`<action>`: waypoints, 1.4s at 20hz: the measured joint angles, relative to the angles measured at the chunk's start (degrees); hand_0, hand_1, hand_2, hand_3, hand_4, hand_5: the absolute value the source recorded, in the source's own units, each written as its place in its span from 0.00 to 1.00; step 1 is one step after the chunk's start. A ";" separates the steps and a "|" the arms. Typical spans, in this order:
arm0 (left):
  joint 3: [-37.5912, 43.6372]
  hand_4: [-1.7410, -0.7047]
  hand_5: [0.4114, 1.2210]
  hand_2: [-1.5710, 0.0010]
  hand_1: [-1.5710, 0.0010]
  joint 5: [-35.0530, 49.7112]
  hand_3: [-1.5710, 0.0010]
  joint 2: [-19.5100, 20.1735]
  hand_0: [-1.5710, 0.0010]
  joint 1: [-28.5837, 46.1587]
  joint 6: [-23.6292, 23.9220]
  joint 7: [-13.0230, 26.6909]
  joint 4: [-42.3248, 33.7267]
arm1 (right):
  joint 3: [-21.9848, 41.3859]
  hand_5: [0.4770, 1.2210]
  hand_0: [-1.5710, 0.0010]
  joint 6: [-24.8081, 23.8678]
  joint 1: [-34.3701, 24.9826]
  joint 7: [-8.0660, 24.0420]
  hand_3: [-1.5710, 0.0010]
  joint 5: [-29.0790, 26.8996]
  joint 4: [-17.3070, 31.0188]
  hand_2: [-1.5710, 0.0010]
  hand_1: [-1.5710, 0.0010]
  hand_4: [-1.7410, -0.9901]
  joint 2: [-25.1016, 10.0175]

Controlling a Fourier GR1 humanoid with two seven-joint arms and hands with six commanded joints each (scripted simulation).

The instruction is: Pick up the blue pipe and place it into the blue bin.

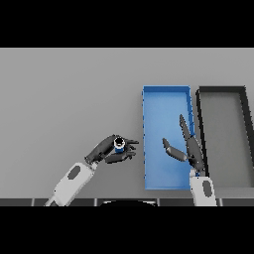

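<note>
A short blue pipe (119,144) with a pale rim and dark opening sits upright in my left hand (110,150), whose fingers and thumb are curled round it. The hand is held just left of the blue bin (166,94), near the bin's left wall. My right hand (188,146) hovers over the bin's right half with straight fingers pointing away from me and the thumb spread to the left; it holds nothing.
A black bin (222,91) with a grey floor stands directly right of the blue bin, their walls almost touching. The grey table (64,99) stretches out to the left and far side.
</note>
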 measured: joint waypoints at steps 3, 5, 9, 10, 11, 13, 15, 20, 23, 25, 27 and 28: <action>0.38 0.02 0.99 0.01 0.01 1.53 0.08 0.90 0.01 -1.95 -1.05 2.93 -3.54 | 0.43 0.22 1.00 -0.10 0.83 -1.26 1.00 0.40 -0.76 1.00 1.00 0.70 0.22; 0.09 0.01 1.00 0.01 0.01 2.10 0.08 1.19 0.01 -2.66 -1.70 5.68 -4.93 | -0.06 0.22 1.00 -0.10 1.26 -2.57 1.00 0.02 -1.35 1.00 1.00 0.71 -0.22; -0.52 0.01 1.00 0.00 0.00 1.72 0.08 0.25 0.00 -3.77 -1.75 8.25 -5.35 | 0.65 0.20 1.00 -0.62 3.63 -2.87 1.00 0.69 -1.91 1.00 1.00 0.74 0.75; -0.35 0.01 1.00 0.00 0.00 1.83 0.08 0.78 0.00 -3.28 -2.28 7.61 -5.06 | 1.48 0.20 1.00 -2.51 6.46 -3.85 1.00 1.86 -3.33 1.00 1.00 0.75 2.63; -0.09 0.01 1.00 0.00 0.00 2.45 0.08 0.79 0.00 -3.44 -2.49 7.89 -5.25 | 2.47 0.20 1.00 -4.81 9.72 -4.56 1.00 3.28 -5.03 1.00 1.00 0.75 4.89; -0.34 0.01 1.00 0.00 0.00 2.09 0.08 0.36 0.00 -3.60 -2.33 8.33 -4.83 | 4.88 0.20 1.00 -9.92 17.26 -5.94 1.00 6.47 -8.52 1.00 1.00 0.74 10.01; -0.04 0.01 1.00 0.00 0.00 2.35 0.08 1.20 0.00 -3.02 -2.70 7.78 -5.17 | 7.04 0.20 1.00 -14.22 23.31 -6.74 1.00 8.98 -10.25 1.00 1.00 0.71 14.45; -0.63 0.01 1.00 0.00 0.00 1.10 0.08 0.71 0.00 -3.21 -2.53 8.15 -5.25 | 9.37 0.17 1.00 -14.38 27.82 -8.11 1.00 8.68 -16.45 1.00 1.00 0.72 15.77; -0.38 0.01 1.00 0.00 0.00 1.18 0.08 0.82 0.00 -3.07 -2.64 8.42 -5.47 | 10.24 0.11 1.00 -7.32 26.72 -4.89 1.00 2.46 -22.16 1.00 1.00 0.70 12.69; -0.48 0.01 1.00 0.00 0.00 0.70 0.08 0.72 0.00 -3.16 -2.90 8.25 -5.14 | 10.60 0.07 1.00 -3.19 24.46 2.79 1.00 0.94 -24.62 1.00 1.00 0.65 9.46; -0.43 0.01 1.00 0.00 0.00 0.59 0.08 0.49 0.00 -3.37 -3.28 8.20 -4.43 | 11.26 0.06 1.00 0.29 20.75 8.64 1.00 0.78 -25.08 1.00 1.00 0.62 6.89; -0.48 0.01 1.00 0.00 0.00 1.11 0.08 0.44 0.00 -3.11 -3.42 8.60 -5.25 | 11.75 0.06 1.00 1.53 18.58 10.14 1.00 1.04 -25.77 1.00 1.00 0.61 5.89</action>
